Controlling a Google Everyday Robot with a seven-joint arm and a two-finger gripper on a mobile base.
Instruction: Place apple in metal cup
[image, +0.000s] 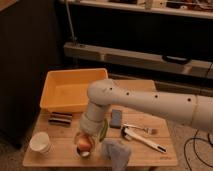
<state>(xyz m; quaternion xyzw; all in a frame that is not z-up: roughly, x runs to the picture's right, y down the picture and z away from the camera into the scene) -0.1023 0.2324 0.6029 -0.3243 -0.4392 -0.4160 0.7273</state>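
Though half covered from above, plainly an apple (85, 144): round, orange-red, pale sheen on the skin. Sits at the mouth of the metal cup (82, 153), near the tabletop's front edge, left of centre; resting inside or held just above, cannot tell. Gripper (87, 136) directly over the apple, pointing down at a slant; closed on the fruit or released, cannot tell. White arm (150, 105) reaching in from the right edge, bent at a bulky joint over the table's middle, wrist slanting down to the left. Grey cloth (118, 153) just right of the cup
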